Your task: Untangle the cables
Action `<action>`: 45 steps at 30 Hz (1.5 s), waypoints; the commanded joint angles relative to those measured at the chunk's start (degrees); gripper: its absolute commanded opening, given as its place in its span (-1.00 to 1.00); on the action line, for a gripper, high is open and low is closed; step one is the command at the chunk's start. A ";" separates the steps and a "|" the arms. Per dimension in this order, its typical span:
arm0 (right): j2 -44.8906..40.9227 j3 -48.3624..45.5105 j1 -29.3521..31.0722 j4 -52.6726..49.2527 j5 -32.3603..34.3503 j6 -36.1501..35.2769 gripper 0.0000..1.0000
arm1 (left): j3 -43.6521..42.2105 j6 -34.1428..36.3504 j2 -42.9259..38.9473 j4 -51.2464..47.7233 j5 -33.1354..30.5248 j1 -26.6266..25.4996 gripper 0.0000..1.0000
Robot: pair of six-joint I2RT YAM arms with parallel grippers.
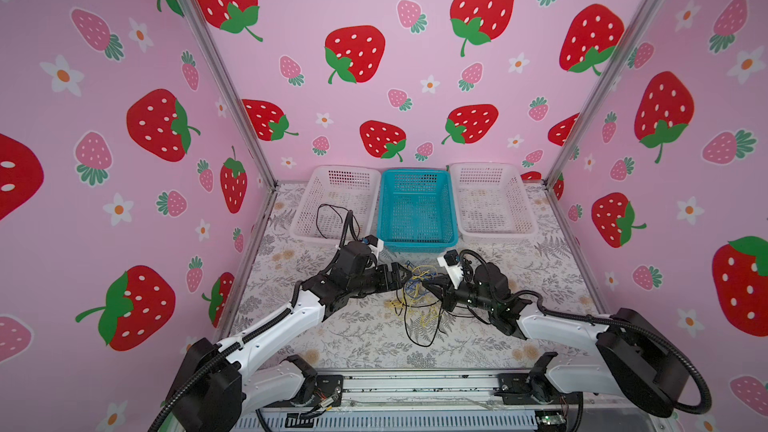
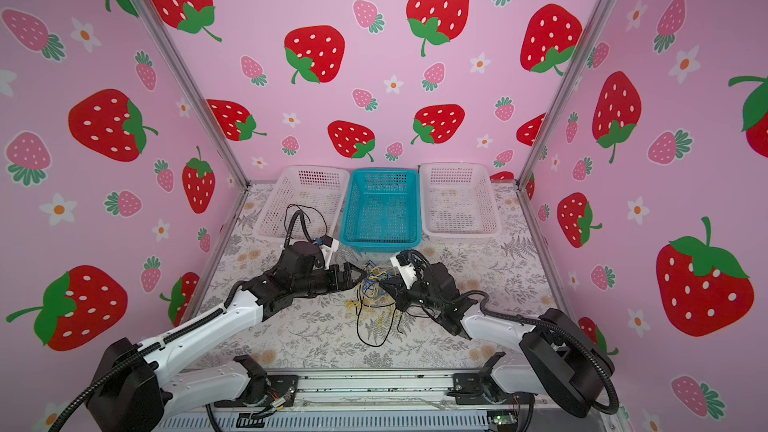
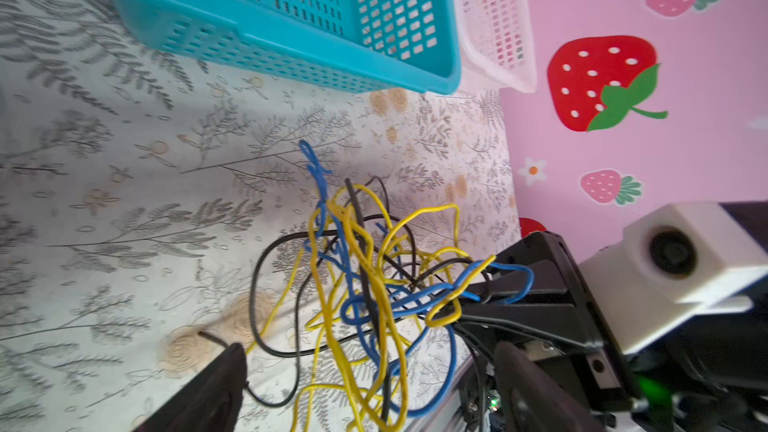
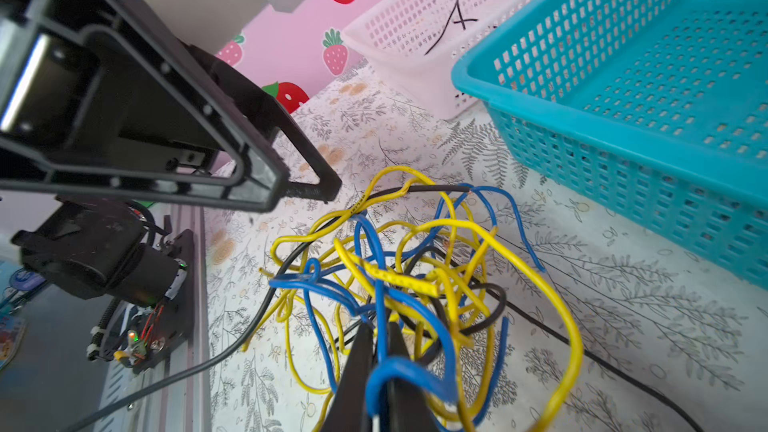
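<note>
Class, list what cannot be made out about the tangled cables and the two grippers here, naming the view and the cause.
Which strand the right gripper pinches: right wrist view, a blue loop drapes over its shut fingers.
Single strands of the cables: too small and overlapped in both top views.
The tangle's lower end: left wrist view, cut off by the bottom edge.
Fingers of the left gripper: left wrist view, mostly cut off, blurred.
</note>
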 commanded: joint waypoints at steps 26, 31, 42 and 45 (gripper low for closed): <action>-6.82 -2.13 -0.01 3.09 1.48 0.09 -1.00 | -2.07 1.24 0.74 4.30 3.03 -2.67 -1.00; -8.45 -1.88 -0.08 -2.58 8.45 -0.57 -1.00 | -0.54 2.83 -1.30 -3.87 -3.13 -1.86 -1.00; -9.84 -2.98 -5.13 -7.78 14.37 3.16 -0.72 | -0.42 1.76 -2.51 -12.89 -4.82 4.46 -1.00; -10.15 -3.31 -5.13 -6.33 11.93 2.75 -0.81 | -0.66 2.02 -2.87 -12.65 -4.01 4.46 -1.00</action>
